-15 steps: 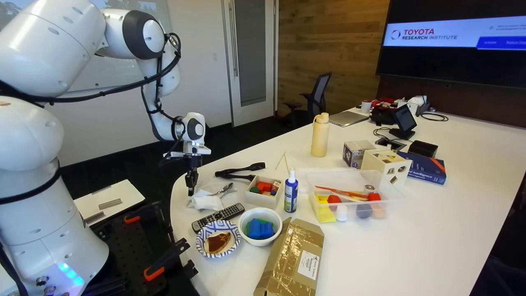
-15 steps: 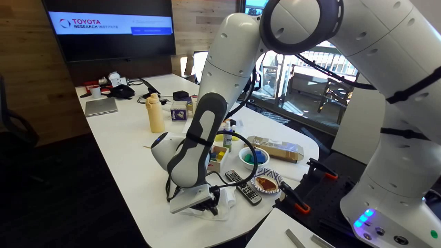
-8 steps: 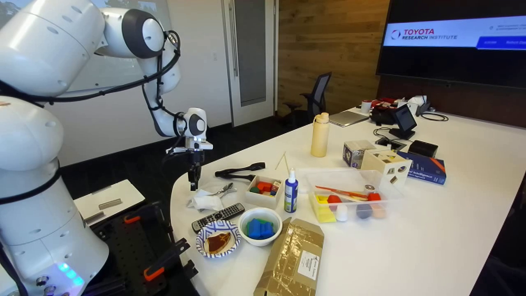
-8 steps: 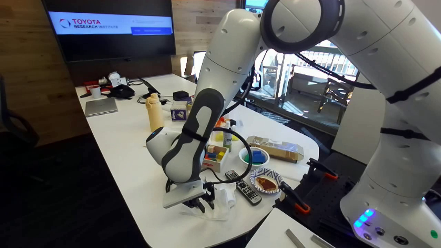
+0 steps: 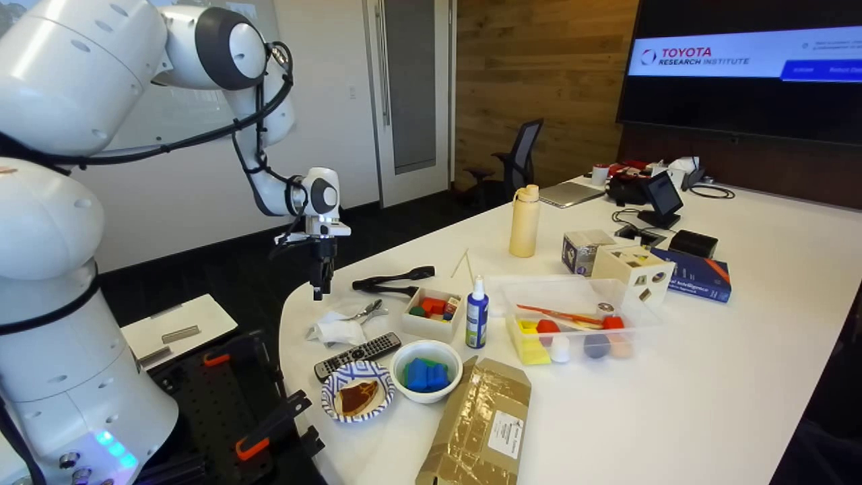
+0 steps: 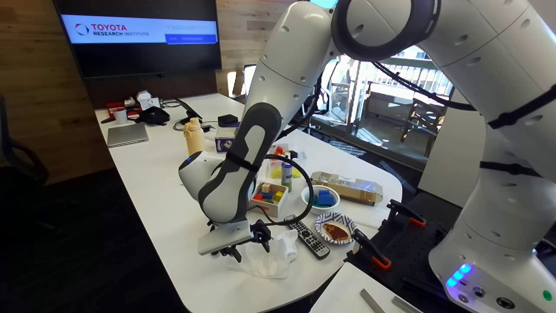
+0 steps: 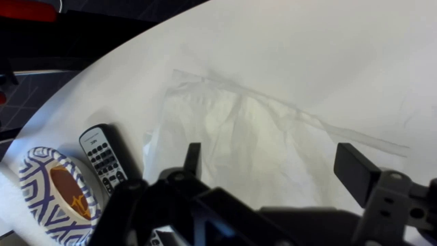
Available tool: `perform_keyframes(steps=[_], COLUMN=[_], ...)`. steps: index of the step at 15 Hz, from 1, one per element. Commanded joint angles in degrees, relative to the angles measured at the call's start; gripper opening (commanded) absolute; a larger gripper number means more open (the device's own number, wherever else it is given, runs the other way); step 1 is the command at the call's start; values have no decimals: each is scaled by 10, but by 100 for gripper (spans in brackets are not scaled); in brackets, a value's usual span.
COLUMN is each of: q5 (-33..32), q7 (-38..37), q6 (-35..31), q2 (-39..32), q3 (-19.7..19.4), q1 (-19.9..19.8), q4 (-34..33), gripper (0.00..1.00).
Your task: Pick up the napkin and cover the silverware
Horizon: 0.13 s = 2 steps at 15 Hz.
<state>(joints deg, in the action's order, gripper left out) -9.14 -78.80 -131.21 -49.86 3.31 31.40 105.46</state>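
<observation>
Wood panelling [image 5: 545, 87] and a wide screen [image 5: 741, 101] stand behind a long white tabletop [image 5: 646, 417]. Near its rounded end lies the napkin [image 5: 339, 330], thin and crumpled. The silverware [image 5: 367, 311], a few slim grey utensils, lies partly under it, toward the box of blocks [image 5: 431, 328]. Going by this, the task looks partly done: the napkin rests unheld, and the silverware shows at least partly bare. At most, covering the silverware more fully is left. In the wrist view the pincer [image 7: 271, 160] is spread wide above the napkin, with nothing between its fingers [image 7: 356, 172]. Compared with a second ago, the pincer sits higher in both exterior views, and its fingers stand farther apart; napkin, silverware and remote [image 5: 357, 356] look unmoved; the napkin has just been let go.
</observation>
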Motion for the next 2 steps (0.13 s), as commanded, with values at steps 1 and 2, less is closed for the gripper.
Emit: perform_keyframes(steps=[1,2], q5=[-5,-4], q7=[10,9], q6=[16,18], q2=[15,15], q3=[-2,-2], q1=[2,2], q4=[1,1], gripper=[100,100])
